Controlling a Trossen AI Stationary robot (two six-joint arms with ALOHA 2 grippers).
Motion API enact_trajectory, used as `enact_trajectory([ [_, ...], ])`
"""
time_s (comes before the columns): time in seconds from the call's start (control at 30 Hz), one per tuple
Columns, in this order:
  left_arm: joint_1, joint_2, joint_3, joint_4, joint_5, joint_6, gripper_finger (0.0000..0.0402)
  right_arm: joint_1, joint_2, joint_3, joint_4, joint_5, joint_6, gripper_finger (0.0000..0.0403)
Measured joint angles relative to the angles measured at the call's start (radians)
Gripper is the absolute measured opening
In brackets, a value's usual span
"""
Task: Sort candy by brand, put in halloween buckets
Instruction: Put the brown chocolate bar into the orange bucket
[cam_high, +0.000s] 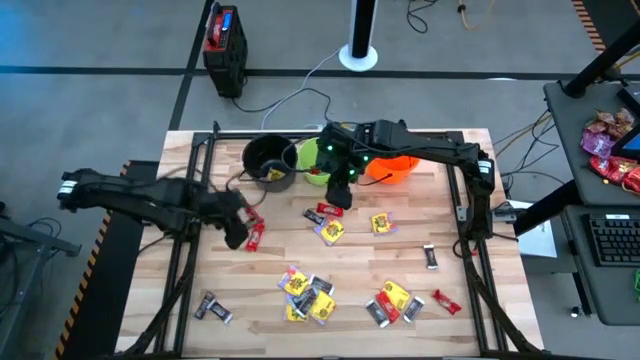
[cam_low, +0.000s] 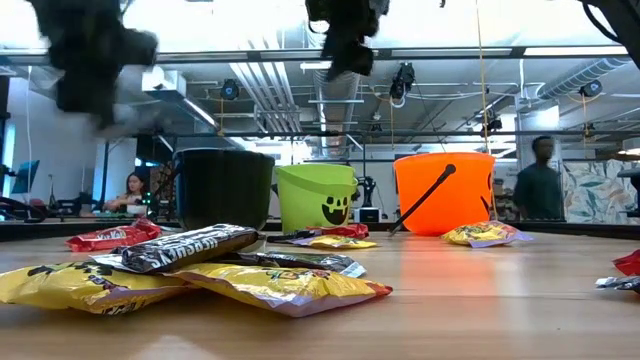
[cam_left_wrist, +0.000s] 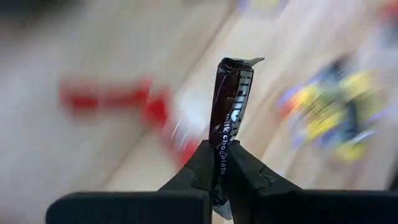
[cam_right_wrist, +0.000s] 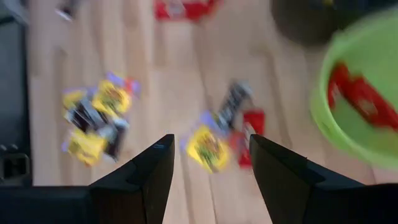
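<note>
Fingers (cam_left_wrist: 205, 168) of the left gripper (cam_left_wrist: 222, 163) pinched a dark brown chocolate bar (cam_left_wrist: 232, 106). Right gripper (cam_right_wrist: 211, 158) hung open and empty beside the lime green bucket (cam_right_wrist: 367, 93).

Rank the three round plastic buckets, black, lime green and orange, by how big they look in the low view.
1. The round orange plastic bucket looks widest.
2. The round black plastic bucket is nearly as tall; the difference is small, and nearness to the camera may account for it.
3. The round lime green plastic bucket looks clearly smallest.
</note>
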Motion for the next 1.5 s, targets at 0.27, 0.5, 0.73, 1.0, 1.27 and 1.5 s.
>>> enact_trajectory([
  [0.27,-0.009,0.003,0.235,0.242,-0.437,0.253,0.0002,0.115,0.0,-0.01,0.433,0.134,0.021,0.0201],
  [0.5,-0.009,0.065,0.309,0.256,-0.496,0.328,0.0001,0.127,-0.018,-0.011,0.646,0.311,0.06,0.0201],
  [0.73,-0.011,0.114,0.345,0.314,-0.454,0.37,0.0001,0.102,-0.02,-0.011,0.676,0.324,0.096,0.0201],
  [1.0,-0.012,0.157,0.386,0.338,-0.426,0.409,0.0,0.102,-0.02,-0.011,0.677,0.29,0.092,0.0169],
  [1.27,-0.012,0.159,0.382,0.339,-0.424,0.385,0.0028,0.099,-0.02,-0.011,0.674,0.236,0.075,0.0024],
  [1.5,-0.012,0.159,0.381,0.32,-0.423,0.352,0.0098,0.068,-0.054,-0.012,0.577,0.228,0.106,0.0018],
])
